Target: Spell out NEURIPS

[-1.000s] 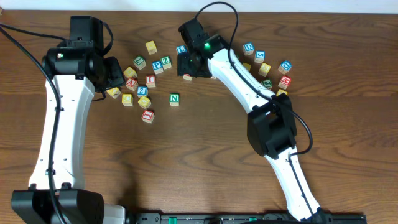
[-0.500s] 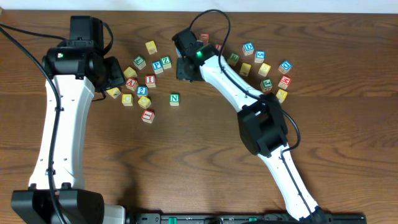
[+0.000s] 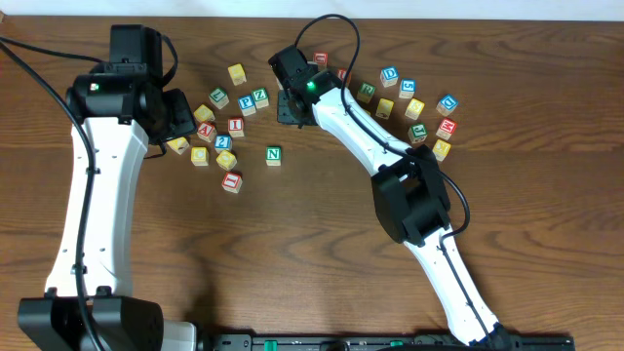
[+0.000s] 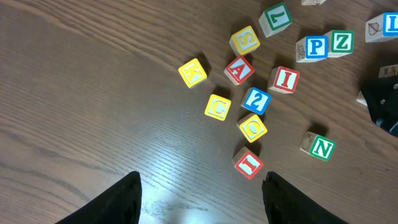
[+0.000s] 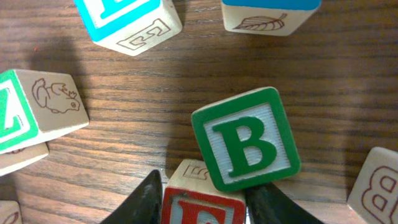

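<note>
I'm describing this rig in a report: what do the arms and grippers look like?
Both the left arm and right arm have white link shells, black joint housings, a green light near the wrist and black cables. The left gripper and right gripper have black fingers.

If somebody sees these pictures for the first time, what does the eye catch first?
The right hand, at the overhead view's top centre, straddles a red block beside a green B that dominates the wrist view. Next comes the lone N, standing apart from the colourful left cluster.
</note>
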### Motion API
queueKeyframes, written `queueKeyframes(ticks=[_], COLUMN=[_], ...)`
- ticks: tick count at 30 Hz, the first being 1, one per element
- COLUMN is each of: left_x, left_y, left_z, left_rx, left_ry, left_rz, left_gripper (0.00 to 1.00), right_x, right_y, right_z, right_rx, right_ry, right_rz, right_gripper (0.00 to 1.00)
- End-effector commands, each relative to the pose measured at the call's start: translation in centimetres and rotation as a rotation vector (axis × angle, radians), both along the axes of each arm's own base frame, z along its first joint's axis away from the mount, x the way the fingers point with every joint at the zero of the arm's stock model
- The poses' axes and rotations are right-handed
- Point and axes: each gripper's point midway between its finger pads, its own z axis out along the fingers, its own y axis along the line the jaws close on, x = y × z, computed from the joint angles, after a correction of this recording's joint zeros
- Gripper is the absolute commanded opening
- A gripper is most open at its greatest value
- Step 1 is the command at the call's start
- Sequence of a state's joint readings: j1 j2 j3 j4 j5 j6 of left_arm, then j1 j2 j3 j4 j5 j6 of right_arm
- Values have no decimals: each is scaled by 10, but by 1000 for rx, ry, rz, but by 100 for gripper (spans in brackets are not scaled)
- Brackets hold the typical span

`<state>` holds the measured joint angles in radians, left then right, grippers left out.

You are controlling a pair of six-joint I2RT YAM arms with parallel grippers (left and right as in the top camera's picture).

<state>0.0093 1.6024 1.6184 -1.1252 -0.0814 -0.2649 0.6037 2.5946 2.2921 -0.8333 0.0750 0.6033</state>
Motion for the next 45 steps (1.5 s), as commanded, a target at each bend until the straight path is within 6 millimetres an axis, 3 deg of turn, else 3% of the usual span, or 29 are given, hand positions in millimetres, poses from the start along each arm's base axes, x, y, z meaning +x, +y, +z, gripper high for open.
queueKeyframes(ticks=[1,10,16,21,25,32,45], left_x=[1,-1,0,1,1,1,1], left_y=[2,2,2,2,2,2,2], left_z=[9,5,5,5,5,5,5], left_rx=[8,8,8,8,8,8,8], left_ry=[-24,-11,-14,-18,-18,-18,-18], left_rz=[6,6,6,6,6,6,6], left_gripper=[61,61,61,61,61,61,61], right_x=[-3,-4,-7,-16,-39,-88,-113], right_y=[4,-4,-6,-13,-21,-29,-4], right_z=[-9,-8,-1,26,40,25,-2], right_rx=[-45,-72,-88,-95,-120,-144,-133], right_ry=[-11,-2,1,16,85,290,314], right_rz=[47,73,100,101,111,137,71], right_gripper=[31,22,21,21,20,18,18])
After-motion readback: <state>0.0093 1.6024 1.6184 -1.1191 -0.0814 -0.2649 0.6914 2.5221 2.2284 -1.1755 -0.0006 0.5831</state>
